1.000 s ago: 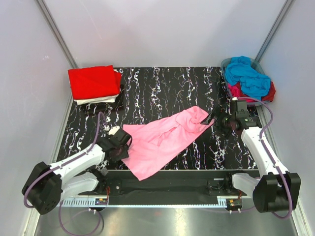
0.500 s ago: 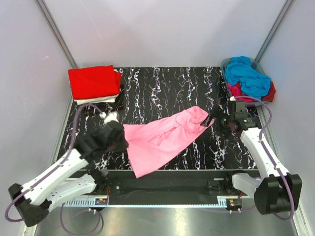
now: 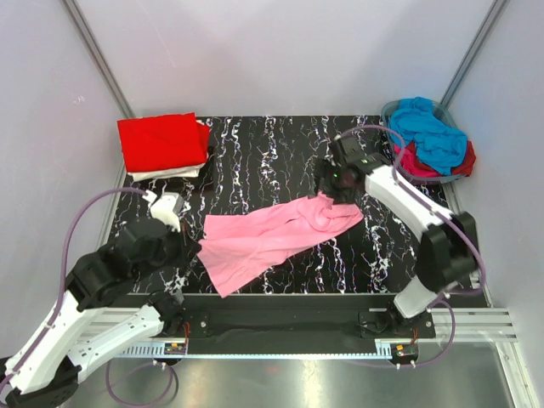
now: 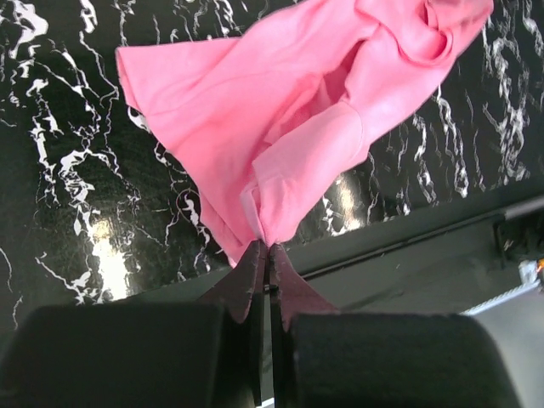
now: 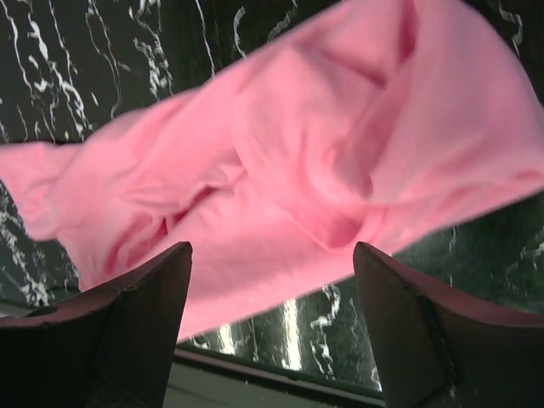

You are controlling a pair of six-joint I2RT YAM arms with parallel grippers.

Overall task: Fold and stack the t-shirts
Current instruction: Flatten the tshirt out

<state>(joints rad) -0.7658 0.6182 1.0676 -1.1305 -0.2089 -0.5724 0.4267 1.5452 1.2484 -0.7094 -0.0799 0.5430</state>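
Observation:
A light pink t-shirt (image 3: 272,238) lies rumpled and stretched across the middle of the black marbled table. My left gripper (image 3: 194,246) is shut on its left edge; the left wrist view shows the fingertips (image 4: 265,248) pinching a fold of the pink cloth (image 4: 289,110). My right gripper (image 3: 333,189) hovers over the shirt's right end, open and empty; in the right wrist view (image 5: 272,251) the pink cloth (image 5: 280,161) lies below the spread fingers. A folded red t-shirt (image 3: 161,140) lies on a folded white one (image 3: 167,173) at the far left.
A grey-rimmed basket (image 3: 389,110) at the far right corner holds a bright blue tee (image 3: 429,127) and magenta and red cloth (image 3: 416,158). The table's front edge (image 3: 289,297) runs just below the shirt. Walls close in on both sides.
My left gripper has pulled the shirt's left edge left and up, and that arm has swung back. My right gripper has left the shirt's right end and moved farther and left, open.

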